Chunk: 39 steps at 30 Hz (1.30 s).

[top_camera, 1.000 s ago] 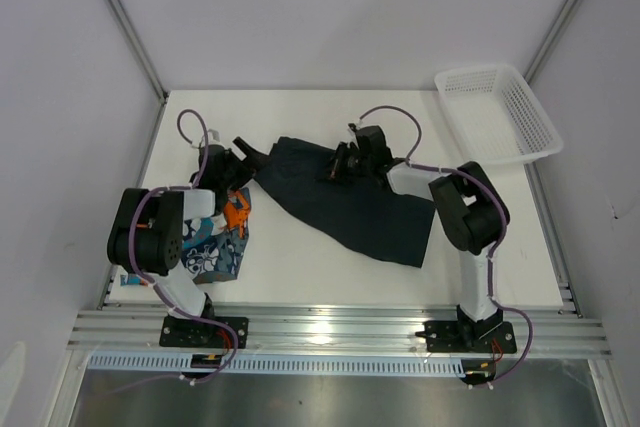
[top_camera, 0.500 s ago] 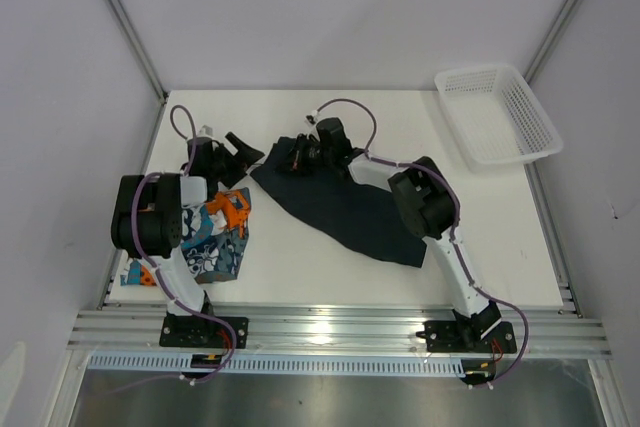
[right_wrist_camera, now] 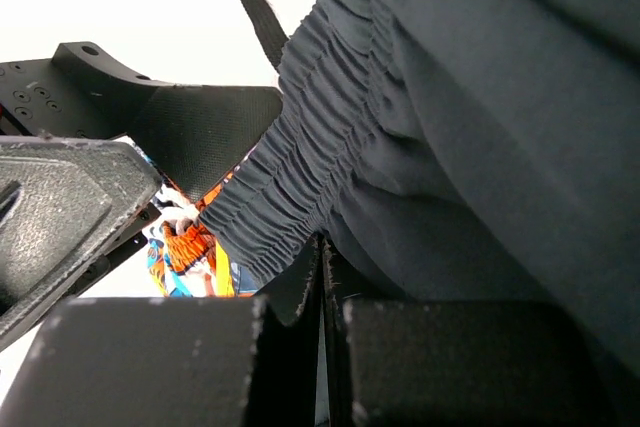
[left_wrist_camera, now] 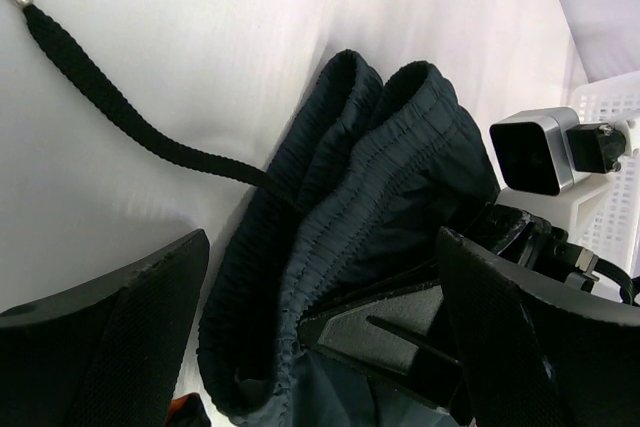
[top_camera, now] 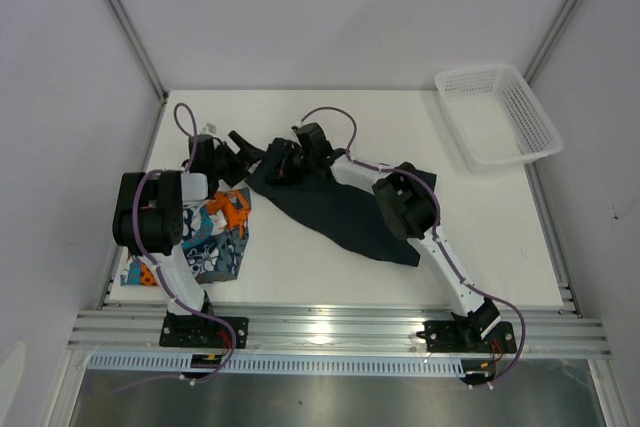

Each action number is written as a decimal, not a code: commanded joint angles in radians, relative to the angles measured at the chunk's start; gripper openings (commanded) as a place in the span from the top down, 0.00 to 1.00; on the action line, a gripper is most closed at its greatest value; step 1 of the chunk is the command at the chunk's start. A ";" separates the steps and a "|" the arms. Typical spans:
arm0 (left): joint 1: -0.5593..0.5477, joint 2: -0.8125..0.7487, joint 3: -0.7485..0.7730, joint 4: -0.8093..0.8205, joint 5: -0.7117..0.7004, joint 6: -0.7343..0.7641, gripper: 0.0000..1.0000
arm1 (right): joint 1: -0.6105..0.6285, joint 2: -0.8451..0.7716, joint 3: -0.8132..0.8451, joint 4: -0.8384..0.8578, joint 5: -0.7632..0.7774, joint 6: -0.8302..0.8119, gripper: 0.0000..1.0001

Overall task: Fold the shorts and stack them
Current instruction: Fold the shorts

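Right gripper (right_wrist_camera: pixel 322 282) rests shut on the navy shorts (top_camera: pixel 340 209) by the waistband, mid desk (top_camera: pixel 320 272); left gripper (top_camera: pixel 247 150) gapes just beside it (printed shorts (top_camera: pixel 215 242) lie bunched near-left). Risks: the thin pinch slipping, or the close-set grippers colliding.

**Both grippers meet left of centre**

Left arm (top_camera: pixel 150 222) is folded back tight with the elbow high. Left gripper (top_camera: pixel 248 150) points right, jaws wide apart. Right arm (top_camera: pixel 405 202) is stretched low, far across to the left. Right gripper (top_camera: pixel 275 162) is shut and rests on the dark shorts (top_camera: pixel 350 212) at the waistband, nose to nose with the left gripper.
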 commanded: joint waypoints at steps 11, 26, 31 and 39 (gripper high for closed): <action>-0.068 0.074 0.128 -0.217 -0.004 0.089 0.11 | -0.025 -0.016 -0.027 -0.056 0.013 -0.036 1.00; -0.068 0.068 0.154 -0.350 0.017 0.129 0.11 | -0.045 -0.318 -0.198 0.013 -0.020 -0.118 1.00; -0.068 0.053 0.169 -0.405 0.010 0.152 0.11 | -0.060 -0.445 -0.363 -0.006 -0.009 -0.183 1.00; -0.067 0.008 0.191 -0.531 -0.067 0.206 0.09 | -0.075 -0.472 -0.495 -0.103 0.035 -0.282 1.00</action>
